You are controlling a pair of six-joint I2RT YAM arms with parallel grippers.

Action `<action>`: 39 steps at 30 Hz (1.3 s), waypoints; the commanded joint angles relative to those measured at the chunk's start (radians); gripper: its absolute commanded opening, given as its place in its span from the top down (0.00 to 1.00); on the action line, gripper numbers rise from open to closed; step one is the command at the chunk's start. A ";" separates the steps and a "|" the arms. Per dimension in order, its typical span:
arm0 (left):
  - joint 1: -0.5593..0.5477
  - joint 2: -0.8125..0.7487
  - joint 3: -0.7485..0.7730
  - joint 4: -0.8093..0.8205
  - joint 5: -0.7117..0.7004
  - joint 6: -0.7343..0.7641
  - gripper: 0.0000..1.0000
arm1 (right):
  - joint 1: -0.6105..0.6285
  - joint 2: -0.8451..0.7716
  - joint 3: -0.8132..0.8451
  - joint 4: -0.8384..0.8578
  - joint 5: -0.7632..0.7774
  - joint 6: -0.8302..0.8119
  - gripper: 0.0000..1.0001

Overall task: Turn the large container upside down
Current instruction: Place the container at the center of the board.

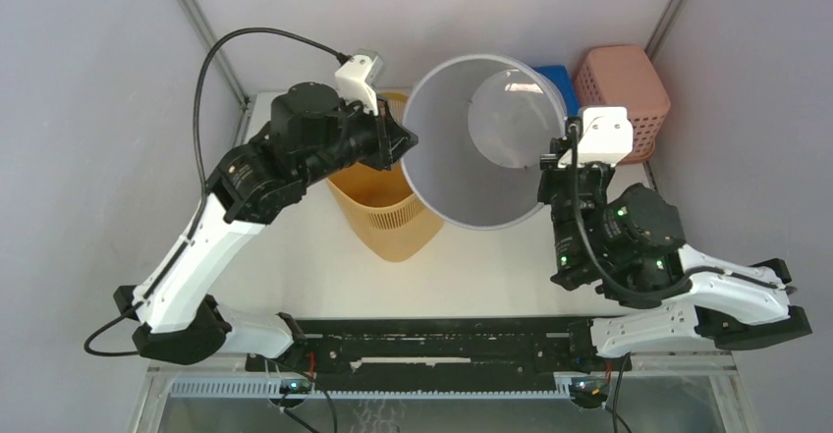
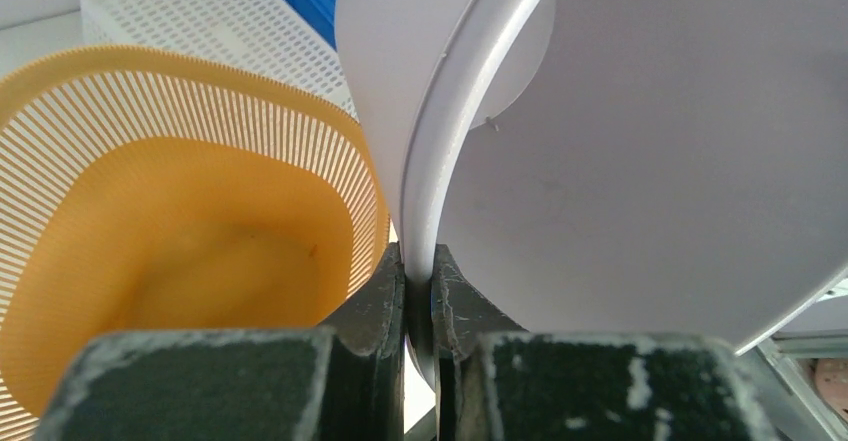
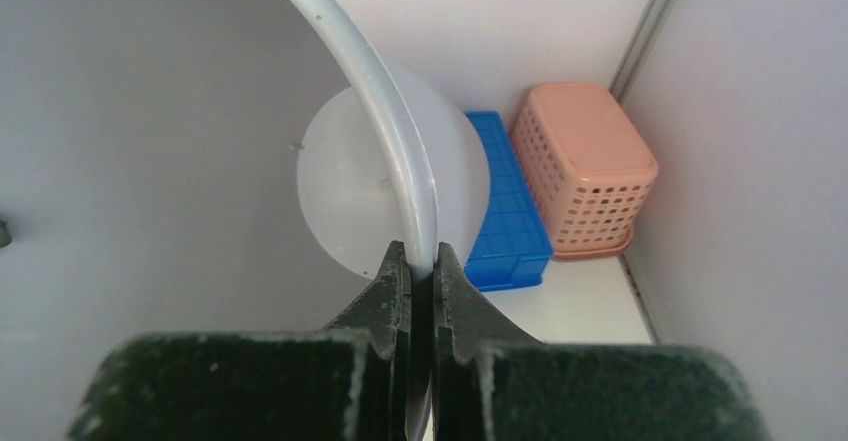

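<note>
Both sides of lg white container [image 1: 442, 173] pinched tight at rim: L pincer [image 2: 420, 266] left, R pincer [image 3: 420, 258] right.

- Left arm [image 1: 192, 261], left of frame: white link shells, black joint housings.
- Right arm [image 1: 727, 291], lower right: same white-and-black build, with green lights [image 1: 563, 253] on a black joint.
- Left wrist camera [image 1: 359, 78], right wrist camera [image 1: 606, 135]: white boxy housings.
- Black cable [image 1: 246, 30], upper left: long and thin. A second black cable [image 1: 578, 207] is right of centre.
- Left gripper [image 2: 418, 261], right gripper [image 3: 418, 261]: black fingers, pads scuffed grey-white.
- Base rail [image 1: 442, 340], bottom centre: black.
</note>
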 commanded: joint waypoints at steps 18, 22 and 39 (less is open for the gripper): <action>-0.134 -0.043 -0.179 0.072 0.114 -0.074 1.00 | -0.426 0.035 -0.045 -0.765 -0.754 0.826 1.00; -0.134 -0.037 -0.192 0.057 0.143 -0.089 1.00 | -0.511 0.025 -0.081 -0.820 -0.928 0.891 1.00; -0.133 -0.115 -0.396 0.086 0.146 -0.141 0.90 | -0.720 0.046 -0.167 -0.881 -1.358 0.997 1.00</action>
